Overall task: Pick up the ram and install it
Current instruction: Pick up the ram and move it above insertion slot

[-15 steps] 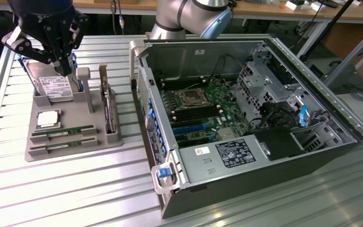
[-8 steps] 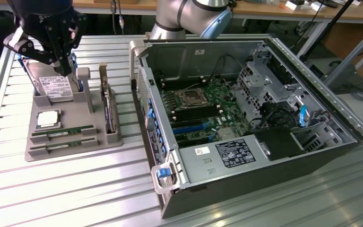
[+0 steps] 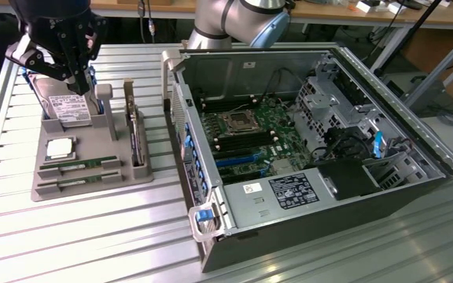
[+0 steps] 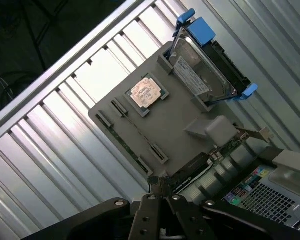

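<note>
Our black two-finger gripper (image 3: 78,88) (image 4: 162,189) hangs with its fingers pressed together, gripping nothing. It is above the grey plastic holder (image 3: 99,140) (image 4: 182,117), over the end away from where the silver hard drive in a blue carrier (image 3: 63,109) (image 4: 205,67) sits. Two long, thin green ram sticks (image 3: 78,165) stand on edge in slots at this same end, just past the square silver processor chip (image 3: 59,147) (image 4: 146,93). The open black computer case (image 3: 246,71) stands beside the holder, on the exterior view's right.

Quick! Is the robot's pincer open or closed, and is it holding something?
Pincer: closed, holding nothing; it hangs over the grey tray where the ram sticks stand.
</note>
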`<state>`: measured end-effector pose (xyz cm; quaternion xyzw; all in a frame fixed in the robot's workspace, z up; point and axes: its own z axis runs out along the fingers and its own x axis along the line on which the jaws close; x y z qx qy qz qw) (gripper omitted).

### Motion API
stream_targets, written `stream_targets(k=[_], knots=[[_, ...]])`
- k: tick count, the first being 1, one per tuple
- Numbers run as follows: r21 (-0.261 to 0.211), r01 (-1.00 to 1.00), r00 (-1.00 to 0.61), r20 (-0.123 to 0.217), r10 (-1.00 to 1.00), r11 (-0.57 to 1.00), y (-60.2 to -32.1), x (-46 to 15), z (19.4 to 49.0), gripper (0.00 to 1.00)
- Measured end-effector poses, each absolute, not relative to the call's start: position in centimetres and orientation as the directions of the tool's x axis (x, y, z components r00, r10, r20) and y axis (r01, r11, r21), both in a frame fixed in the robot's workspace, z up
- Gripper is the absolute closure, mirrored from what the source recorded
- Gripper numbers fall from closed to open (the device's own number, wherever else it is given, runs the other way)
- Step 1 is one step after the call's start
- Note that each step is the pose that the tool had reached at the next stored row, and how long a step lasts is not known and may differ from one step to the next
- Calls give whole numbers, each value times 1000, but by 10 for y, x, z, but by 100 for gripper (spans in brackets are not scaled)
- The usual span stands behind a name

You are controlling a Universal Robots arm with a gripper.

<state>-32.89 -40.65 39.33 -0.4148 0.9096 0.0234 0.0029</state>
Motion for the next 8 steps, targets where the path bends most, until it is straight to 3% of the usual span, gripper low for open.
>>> stream_targets(k=[8], knots=[[40, -785, -619, -25, -785, 618, -406, -329, 393, 90]])
